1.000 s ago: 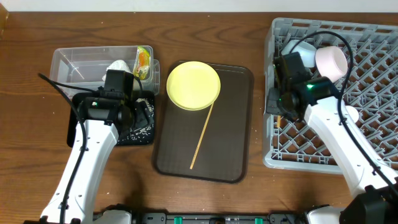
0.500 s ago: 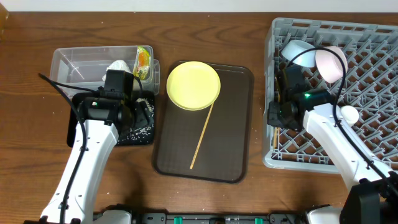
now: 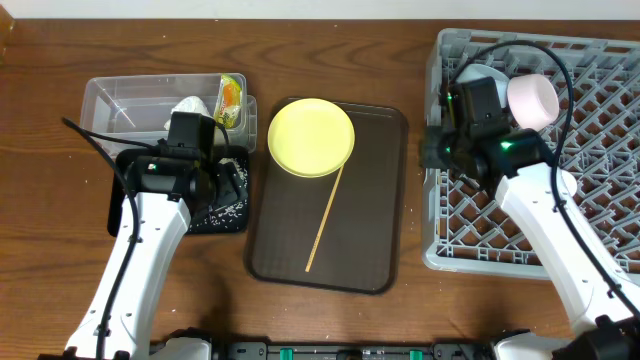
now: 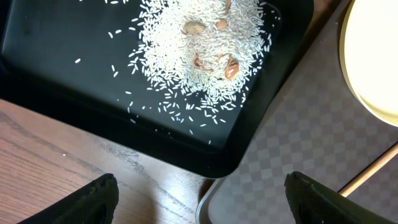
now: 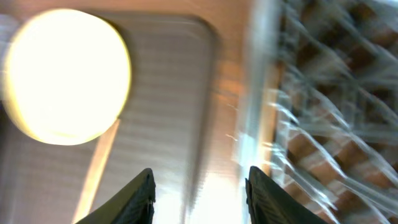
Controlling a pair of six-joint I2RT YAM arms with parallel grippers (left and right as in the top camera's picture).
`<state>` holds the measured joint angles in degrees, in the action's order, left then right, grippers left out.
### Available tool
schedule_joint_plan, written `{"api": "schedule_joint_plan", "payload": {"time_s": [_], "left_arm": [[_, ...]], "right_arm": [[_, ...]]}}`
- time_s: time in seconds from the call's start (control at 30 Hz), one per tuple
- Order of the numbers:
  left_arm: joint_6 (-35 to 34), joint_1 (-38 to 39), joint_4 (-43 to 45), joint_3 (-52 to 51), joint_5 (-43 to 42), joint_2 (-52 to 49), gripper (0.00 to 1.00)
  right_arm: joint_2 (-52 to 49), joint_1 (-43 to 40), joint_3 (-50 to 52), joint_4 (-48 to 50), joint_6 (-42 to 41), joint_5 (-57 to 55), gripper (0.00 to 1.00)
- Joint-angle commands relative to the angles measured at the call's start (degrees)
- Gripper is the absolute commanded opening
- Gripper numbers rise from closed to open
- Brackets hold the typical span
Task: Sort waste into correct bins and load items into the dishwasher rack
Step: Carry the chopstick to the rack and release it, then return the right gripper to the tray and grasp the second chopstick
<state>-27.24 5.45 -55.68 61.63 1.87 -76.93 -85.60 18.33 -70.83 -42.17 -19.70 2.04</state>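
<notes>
A crumpled white tissue (image 3: 190, 107) and an orange-yellow-green wrapper (image 3: 231, 99) lie in the clear tub (image 3: 120, 100). Rice and food scraps (image 4: 199, 43) lie in the black tray (image 4: 50, 56), also seen overhead (image 3: 230, 209). My left gripper (image 4: 199, 205) hovers open and empty over that tray's corner (image 3: 222, 183). A yellow plate (image 3: 311, 137) and one wooden chopstick (image 3: 325, 218) lie on the brown tray. My right gripper (image 3: 431, 153) is open and empty at the grey rack's (image 3: 590, 190) left edge. Its wrist view is blurred and shows the plate (image 5: 65, 74) and the chopstick (image 5: 99, 168). A pink bowl (image 3: 533, 99) and a pale bowl (image 3: 487, 76) sit in the rack.
The large dark brown serving tray (image 3: 370, 230) lies between the black tray and the rack; its corner shows in the left wrist view (image 4: 280, 180). The right arm stretches over the rack's front left part. Bare wooden table lies along the front edge.
My right gripper has moved from the rack's front left part back and left to its left edge, facing the brown tray. The left arm has not moved.
</notes>
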Motion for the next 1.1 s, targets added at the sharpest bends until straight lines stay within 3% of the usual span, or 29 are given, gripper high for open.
{"api": "schedule_joint_plan", "payload": {"time_s": [0.0,0.37,0.73,0.87,1.07], "left_arm": [[-0.52,-0.20,0.04,0.48,0.33,0.09,0.89],[-0.52,-1.16,-0.02,0.48,0.33,0.09,0.88],[-0.50,-1.42,-0.46,0.48,0.33,0.09,0.89],[-0.52,-1.42,-0.46,0.48,0.33,0.09,0.88],[-0.52,-1.42,-0.46,0.48,0.31,0.09,0.89]], "right_arm": [[-0.70,4.90,-0.59,1.22,0.28,4.24,0.48],[-15.89,21.18,-1.27,2.80,-10.32,4.20,0.51],[-29.44,26.93,-6.25,2.49,-13.51,4.22,0.48],[-31.36,27.08,-6.25,0.74,-13.60,1.60,0.43],[-31.67,25.70,-6.25,-6.95,-15.63,-5.31,0.26]]}}
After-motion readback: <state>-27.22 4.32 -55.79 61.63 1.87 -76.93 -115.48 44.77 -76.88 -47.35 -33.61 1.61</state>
